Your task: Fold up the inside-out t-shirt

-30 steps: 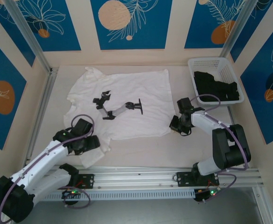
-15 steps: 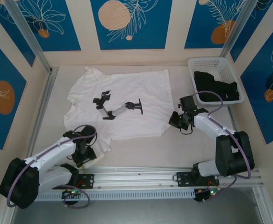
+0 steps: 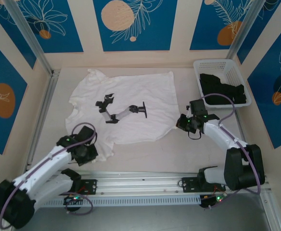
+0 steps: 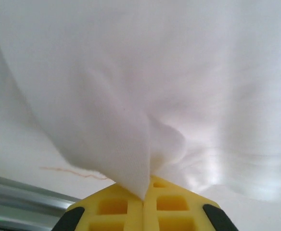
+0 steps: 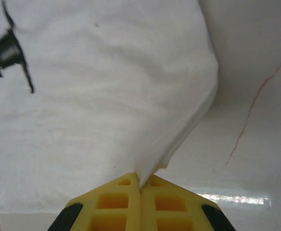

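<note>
White thin cloth is what matters here: one wrinkled, short-sleeved white t-shirt (image 3: pixel 131 94) lies spread out flat in the middle of the pale table (image 3: pixel 188 149). It has no fold in it yet. So the job has only just begun, and I think every fold is left to do. The left fingers (image 4: pixel 133 211) are yellow, and they are squeezed tight on a bit of the shirt. The cloth rises from them like a little tent. From above, the left fingers (image 3: pixel 88 153) sit at the near left edge of the shirt. The right fingers (image 5: pixel 131 192) are also squeezed tight on the cloth, right at its edge. From above, the right fingers (image 3: pixel 183 123) sit at the near right corner of the shirt. With both near corners held, I think the next step is to lift that side and carry it over to the far side. Now let us count. There are two robot arms and one white shirt. One small black and grey print of a robot arm is on the shirt, near its middle, and it will not get in the way of a fold. One white plastic basket (image 3: pixel 216 63) stands at the far right. One black piece of clothing (image 3: pixel 222 91) lies inside it.
</note>
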Tool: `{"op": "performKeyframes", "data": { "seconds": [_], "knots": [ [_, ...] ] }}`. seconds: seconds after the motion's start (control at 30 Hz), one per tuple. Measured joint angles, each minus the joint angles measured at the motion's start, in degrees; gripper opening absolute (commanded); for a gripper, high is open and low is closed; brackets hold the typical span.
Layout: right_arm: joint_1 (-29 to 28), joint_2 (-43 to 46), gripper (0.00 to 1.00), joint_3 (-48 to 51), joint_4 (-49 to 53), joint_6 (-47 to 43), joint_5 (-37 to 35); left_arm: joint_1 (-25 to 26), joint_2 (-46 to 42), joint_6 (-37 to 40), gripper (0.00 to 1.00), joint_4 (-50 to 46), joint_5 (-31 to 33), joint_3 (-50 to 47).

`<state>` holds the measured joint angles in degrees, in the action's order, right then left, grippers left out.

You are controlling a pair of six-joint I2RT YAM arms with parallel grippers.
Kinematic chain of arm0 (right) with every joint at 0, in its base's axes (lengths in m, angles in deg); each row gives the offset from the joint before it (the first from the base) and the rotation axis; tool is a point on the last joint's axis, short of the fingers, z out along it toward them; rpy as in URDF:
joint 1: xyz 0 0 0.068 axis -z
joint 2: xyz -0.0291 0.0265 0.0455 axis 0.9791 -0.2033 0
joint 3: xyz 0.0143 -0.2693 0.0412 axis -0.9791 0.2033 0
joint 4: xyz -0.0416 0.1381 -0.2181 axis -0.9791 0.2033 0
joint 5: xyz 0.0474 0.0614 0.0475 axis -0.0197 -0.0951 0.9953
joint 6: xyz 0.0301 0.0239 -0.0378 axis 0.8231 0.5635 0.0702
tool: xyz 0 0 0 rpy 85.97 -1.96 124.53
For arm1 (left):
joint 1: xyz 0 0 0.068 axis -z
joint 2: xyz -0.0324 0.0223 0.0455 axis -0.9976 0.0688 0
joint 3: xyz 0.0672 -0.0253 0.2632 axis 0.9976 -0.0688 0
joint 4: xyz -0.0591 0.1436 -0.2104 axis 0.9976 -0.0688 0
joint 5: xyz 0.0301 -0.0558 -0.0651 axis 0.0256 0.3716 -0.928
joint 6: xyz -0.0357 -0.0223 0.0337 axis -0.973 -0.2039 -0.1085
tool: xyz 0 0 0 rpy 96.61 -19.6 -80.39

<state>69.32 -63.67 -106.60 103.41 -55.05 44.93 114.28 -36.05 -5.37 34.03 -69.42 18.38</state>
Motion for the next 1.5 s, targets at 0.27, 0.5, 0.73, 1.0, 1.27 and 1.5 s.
{"op": "performKeyframes", "data": {
  "seconds": [0.27, 0.5, 0.73, 1.0, 1.27, 1.5],
  "knots": [
    [3.37, 10.32, 0.00, -6.34, 0.94, -1.66, -0.22, -0.61, -14.78, 19.91, 0.00, 7.34, 16.02, 25.79],
    [3.34, 28.00, 0.00, -25.03, 5.99, -5.79, -2.93, -0.63, -13.57, 36.61, 0.00, 10.62, 17.38, 58.62],
    [3.34, 35.41, 0.00, -46.16, 12.66, -9.40, -4.87, -0.61, -8.02, 48.94, 0.00, 13.33, 17.66, 78.09],
    [3.34, 33.05, 0.00, -54.01, 16.15, -13.97, -6.38, 8.48, 3.50, 67.78, 0.00, 24.04, 34.60, 75.97],
    [3.37, 15.87, 0.00, -43.82, 6.86, -18.56, -10.08, -6.05, 20.31, 70.86, 0.00, 34.18, 34.21, 65.35],
    [3.34, -20.59, 0.05, -44.30, -9.31, -19.63, -11.80, -20.48, 48.70, 60.61, 0.18, 42.32, 23.50, 63.76]
  ]
}}
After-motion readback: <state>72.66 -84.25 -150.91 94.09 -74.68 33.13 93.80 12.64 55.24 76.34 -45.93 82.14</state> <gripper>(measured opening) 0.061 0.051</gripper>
